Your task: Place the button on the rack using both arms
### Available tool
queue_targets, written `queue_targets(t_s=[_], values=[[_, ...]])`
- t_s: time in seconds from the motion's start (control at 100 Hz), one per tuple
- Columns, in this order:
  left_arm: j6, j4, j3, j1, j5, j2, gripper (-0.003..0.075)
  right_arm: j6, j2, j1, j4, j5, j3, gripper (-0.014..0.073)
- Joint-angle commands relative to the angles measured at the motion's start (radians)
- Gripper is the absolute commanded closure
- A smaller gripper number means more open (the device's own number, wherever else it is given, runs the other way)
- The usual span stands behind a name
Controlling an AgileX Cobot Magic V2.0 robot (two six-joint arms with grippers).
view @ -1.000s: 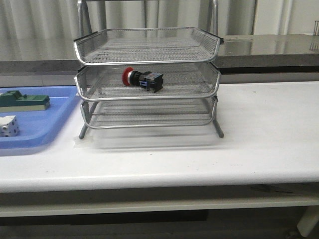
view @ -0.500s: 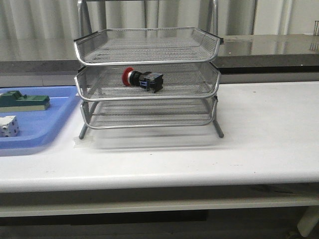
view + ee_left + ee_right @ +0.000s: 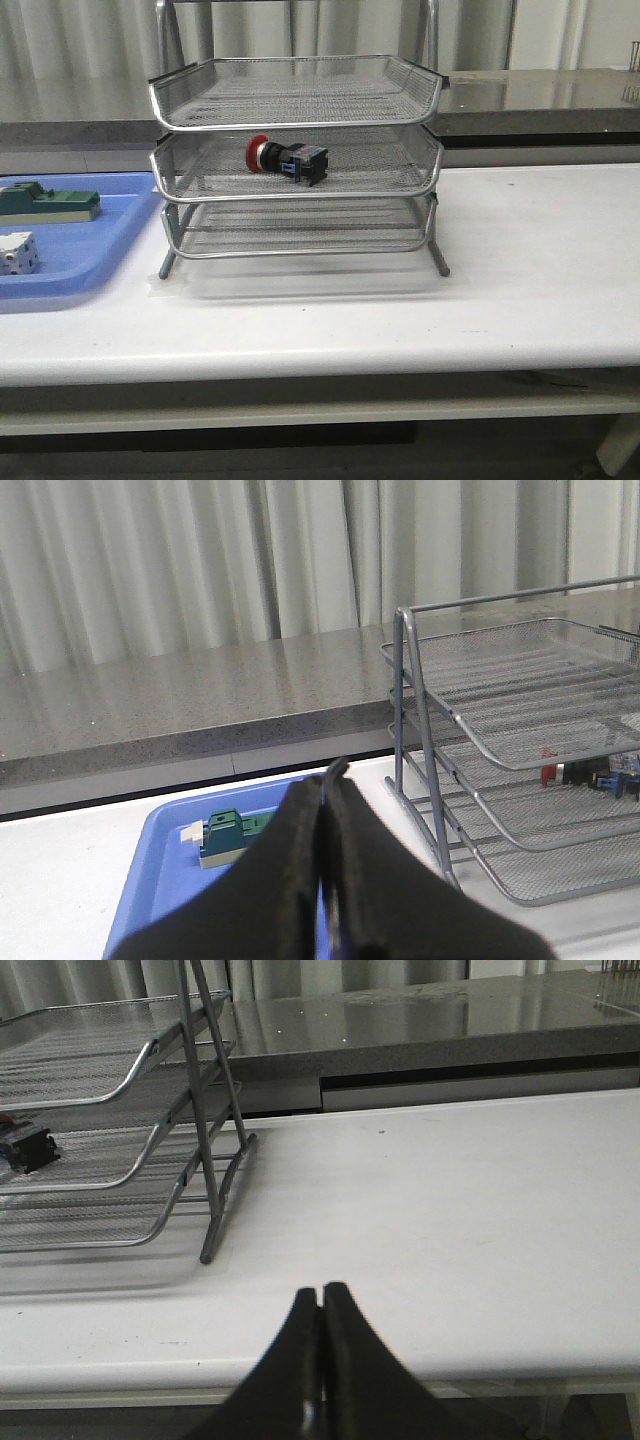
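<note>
Button: your button (image 3: 286, 160) lies on its side in the middle tier of the rack (image 3: 296, 160), so the placing looks done.
Left gripper (image 3: 325, 780): fingers pressed together, empty, held back above the blue tray (image 3: 165, 875).
Right gripper (image 3: 321, 1300): closed on nothing, clear of the rack.

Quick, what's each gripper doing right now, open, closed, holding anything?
Left gripper: closed, holding nothing.
Right gripper: closed, holding nothing.
</note>
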State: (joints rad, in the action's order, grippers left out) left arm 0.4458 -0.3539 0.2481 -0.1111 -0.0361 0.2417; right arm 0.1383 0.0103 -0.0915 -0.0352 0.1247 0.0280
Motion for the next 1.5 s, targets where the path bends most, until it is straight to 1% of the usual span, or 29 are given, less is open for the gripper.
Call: queue_targets(t_s=[0.0,1.06,1.19,1.24,1.39,1.44,1.49], values=[[-0.013,-0.010,0.028,0.002,0.079,0.011,0.0741,-0.003,0.020,0.004,-0.016,-0.087,-0.019,0.0654],[-0.013,-0.010,0.022,0.002,0.081,0.011,0.0741,-0.003,0.020,0.004,-0.016,-0.087,-0.019,0.0654],[-0.014,0.049,-0.005,0.002,0.074,0.011,0.0741,-0.003,0.020,0.004,-0.016,-0.087,-0.019,0.0654],[-0.058,0.096,-0.022,0.002,0.060,0.009,0.0741,-0.003,0.020,0.004,-0.016,-0.087,-0.019,0.0654],[-0.314,0.308,-0.088,0.002,0.058,-0.002,0.0741,-0.003,0.020,0.004,-0.016,-0.087,-0.019,0.0654],[-0.362,0.354,-0.110,0.002,0.060,-0.011,0.0741,-0.003,0.020,0.004,-0.016,-0.087,-0.019,0.0654],[-0.376,0.375,-0.133,0.002,0.075,-0.024,0.0741,-0.003,0.020,0.004,-0.016,-0.087,-0.019,0.0654]])
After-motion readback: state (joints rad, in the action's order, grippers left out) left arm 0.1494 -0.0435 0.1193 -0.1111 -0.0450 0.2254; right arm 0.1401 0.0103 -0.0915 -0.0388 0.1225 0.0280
